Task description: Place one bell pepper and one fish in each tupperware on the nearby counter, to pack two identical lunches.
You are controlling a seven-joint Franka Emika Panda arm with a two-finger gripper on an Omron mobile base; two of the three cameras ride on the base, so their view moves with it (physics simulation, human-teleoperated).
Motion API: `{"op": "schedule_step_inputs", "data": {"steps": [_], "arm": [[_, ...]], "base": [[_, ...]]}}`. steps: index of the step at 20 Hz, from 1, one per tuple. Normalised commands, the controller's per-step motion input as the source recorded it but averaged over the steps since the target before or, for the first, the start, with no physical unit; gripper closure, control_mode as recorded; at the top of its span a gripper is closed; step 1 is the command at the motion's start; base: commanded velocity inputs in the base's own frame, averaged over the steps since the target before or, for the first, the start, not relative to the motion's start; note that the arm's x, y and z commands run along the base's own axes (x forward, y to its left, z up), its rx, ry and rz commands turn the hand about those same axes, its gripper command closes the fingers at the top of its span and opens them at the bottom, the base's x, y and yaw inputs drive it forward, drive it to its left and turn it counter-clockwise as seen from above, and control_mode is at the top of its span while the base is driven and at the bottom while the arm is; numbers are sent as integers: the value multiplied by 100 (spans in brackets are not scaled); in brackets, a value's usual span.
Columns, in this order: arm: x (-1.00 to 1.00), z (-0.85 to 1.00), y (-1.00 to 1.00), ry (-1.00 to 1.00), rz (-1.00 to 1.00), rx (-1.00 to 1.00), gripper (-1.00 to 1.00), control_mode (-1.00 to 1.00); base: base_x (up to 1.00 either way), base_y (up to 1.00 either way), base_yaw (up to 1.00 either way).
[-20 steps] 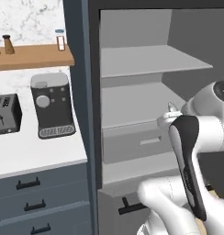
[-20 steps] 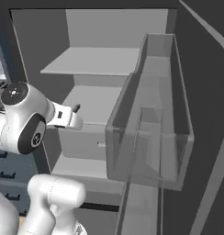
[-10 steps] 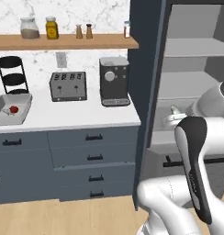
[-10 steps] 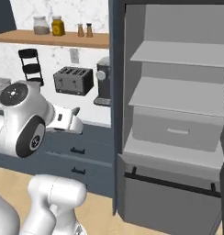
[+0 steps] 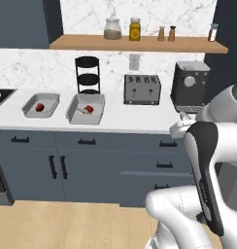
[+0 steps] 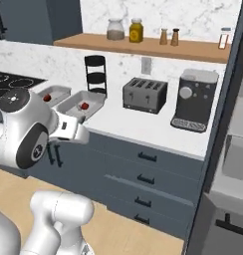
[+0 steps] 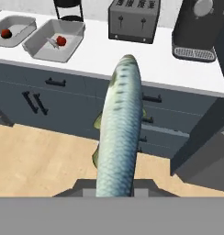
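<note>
Gripper [image 7: 114, 190] clamped on fish [image 7: 118, 133]; tupperware [image 5: 85, 108] left of toaster [image 5: 142, 89] already packed, far tupperware [image 5: 41, 105] lacking fish.

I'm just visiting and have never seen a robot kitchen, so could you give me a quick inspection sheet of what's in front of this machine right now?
Surface: long white counter over slate-blue drawer fronts.
Job's things: two grey tupperware trays side by side; left tray holds a red bell pepper; right tray holds a red pepper and a small pale item, probably a fish. A silver-blue fish sticks out from the hand.
Clutter: toaster, coffee machine, black tiered rack.
Grippers: gripper shut on the fish, away from the counter.
Cables: nothing seen.
Surroundings: wooden shelf with jars and shakers, marble wall, wood floor, stovetop at far left.
</note>
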Motion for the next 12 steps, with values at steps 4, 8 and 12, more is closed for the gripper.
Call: {"op": "schedule_step_inputs", "data": {"steps": [4, 8, 12], "arm": [[0, 0, 0, 0, 0, 0, 100, 100], [0, 0, 0, 0, 0, 0, 100, 100], [0, 0, 0, 0, 0, 0, 100, 100]], "base": [[100, 100, 13], [100, 100, 3], [100, 100, -3]]}}
